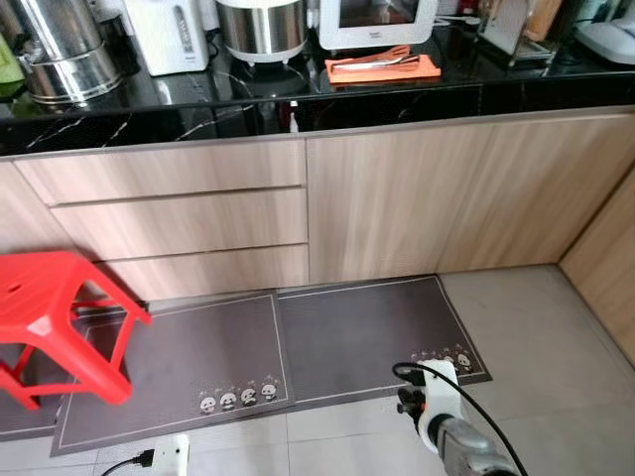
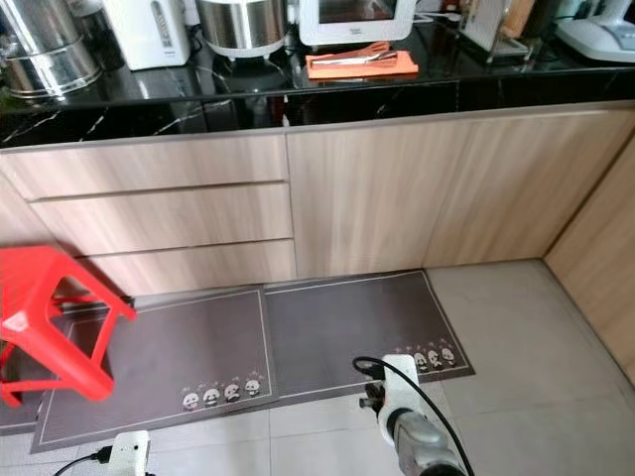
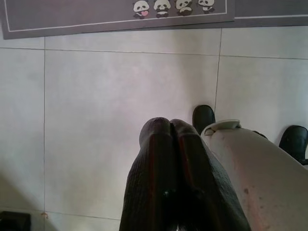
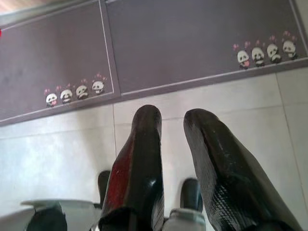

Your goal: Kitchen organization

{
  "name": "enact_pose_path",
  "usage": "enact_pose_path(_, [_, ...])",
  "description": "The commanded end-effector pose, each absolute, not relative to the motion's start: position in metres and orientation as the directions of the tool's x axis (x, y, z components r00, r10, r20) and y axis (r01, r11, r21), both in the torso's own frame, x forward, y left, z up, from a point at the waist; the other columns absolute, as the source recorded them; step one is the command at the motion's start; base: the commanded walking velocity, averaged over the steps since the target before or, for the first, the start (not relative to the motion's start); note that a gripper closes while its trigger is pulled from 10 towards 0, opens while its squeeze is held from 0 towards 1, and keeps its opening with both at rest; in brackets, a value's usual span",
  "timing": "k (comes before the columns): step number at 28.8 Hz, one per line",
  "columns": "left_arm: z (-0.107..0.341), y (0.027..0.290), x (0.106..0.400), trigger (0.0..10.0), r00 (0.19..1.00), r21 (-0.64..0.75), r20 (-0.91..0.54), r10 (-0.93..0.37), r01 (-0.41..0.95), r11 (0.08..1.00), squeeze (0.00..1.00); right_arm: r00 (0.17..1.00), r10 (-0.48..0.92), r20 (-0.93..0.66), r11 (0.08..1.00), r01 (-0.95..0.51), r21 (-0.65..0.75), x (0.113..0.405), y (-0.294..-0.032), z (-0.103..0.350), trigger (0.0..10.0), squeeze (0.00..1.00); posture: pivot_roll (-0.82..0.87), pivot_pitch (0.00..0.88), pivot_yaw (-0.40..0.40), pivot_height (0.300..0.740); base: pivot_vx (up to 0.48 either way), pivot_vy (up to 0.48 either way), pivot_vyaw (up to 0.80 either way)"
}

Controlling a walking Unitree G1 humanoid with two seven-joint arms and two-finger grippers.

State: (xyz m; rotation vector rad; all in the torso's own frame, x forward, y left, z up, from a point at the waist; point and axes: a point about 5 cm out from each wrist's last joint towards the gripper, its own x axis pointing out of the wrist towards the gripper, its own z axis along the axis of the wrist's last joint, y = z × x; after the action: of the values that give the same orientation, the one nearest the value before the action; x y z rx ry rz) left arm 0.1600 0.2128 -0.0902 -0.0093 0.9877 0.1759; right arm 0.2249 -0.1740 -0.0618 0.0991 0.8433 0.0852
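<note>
Both my arms hang low and idle. My right arm (image 1: 458, 436) shows at the near right of the head views: silver forearm, white wrist housing, a black cable looping over it, pointing down toward the floor. Right pincer (image 4: 175, 120): the two black fingers (image 4: 144, 159) stand apart with a clear gap between their tips, nothing held. Left pincer (image 3: 169, 126): the fingers (image 3: 154, 163) are pressed together tip to tip, nothing between them, also aimed down. My pale body shell (image 3: 255, 173) sits just beside it.

Red stool (image 1: 55, 317) & my left wrist housing cut off.
</note>
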Motion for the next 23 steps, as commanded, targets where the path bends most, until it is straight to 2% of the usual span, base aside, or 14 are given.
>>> enact_pose_path(1, [-0.0911, 0.2137, 0.1580, 10.0, 0.527, 0.077, -0.838, 0.142, -0.143, 0.987, 0.00, 0.665, 0.127, -0.736, 0.990, -0.042, 0.133, 0.2250, -0.1717, -0.0618, 10.0, 0.00, -0.14, 0.000, 0.042, 0.731, 0.259, 0.000, 0.00])
enact_pose_path(23, [-0.0899, 0.2126, 0.1610, 10.0, 0.536, 0.085, -0.834, 0.130, -0.107, 0.991, 0.00, 0.656, 0.151, -0.739, 0.988, -0.093, 0.119, 0.2275, -0.1720, -0.0600, 10.0, 0.00, -0.14, 0.000, 0.033, 0.731, 0.328, 0.000, 0.00])
